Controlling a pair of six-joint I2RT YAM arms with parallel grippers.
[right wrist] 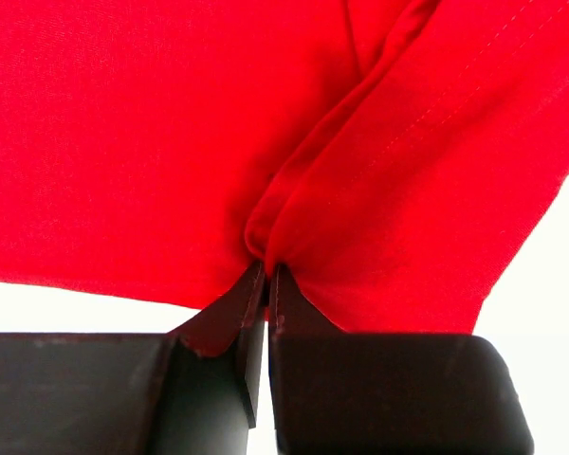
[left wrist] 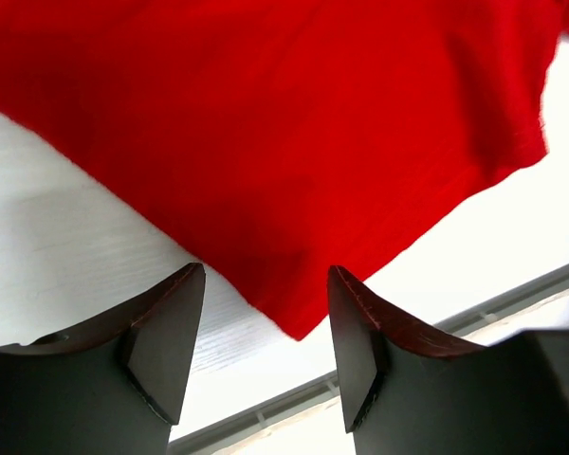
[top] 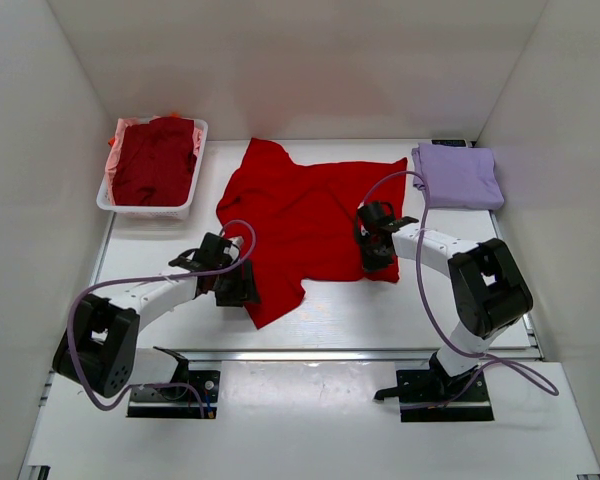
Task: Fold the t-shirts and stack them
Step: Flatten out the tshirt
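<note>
Overhead, red t-shirt point(top: 305, 210): laid open and rumpled at the middle of the frame, with one corner running out to a point toward the lower left.
Overhead, left gripper point(top: 236, 286): set at the left edge of that pointed corner, its forearm reaching in from the lower left.
Overhead, right gripper point(top: 376, 252): planted on the cloth near its lower right corner, with the arm bent in from the lower right.
Overhead, other shirts: a folded lavender t-shirt point(top: 458, 175) is seen at the upper right, well apart. A maroon t-shirt point(top: 155, 160) is heaped in the white basket point(top: 104, 200) at the upper left.
Left wrist, left gripper point(left wrist: 266, 275): the fingers are held apart with nothing pinched. The red corner tip is framed in the gap at lower centre, and the cloth widens toward the top of the frame. Contact cannot be told.
Right wrist, right gripper point(right wrist: 266, 270): the fingers are pressed together on a pinched ridge of red cloth at the frame's middle, with seams fanning to the upper right.
Judged relation: the free corner lies straight ahead of the left gripper, which is the nearer one. A short advance and a pinch would be called for before any fold is carried across.
</note>
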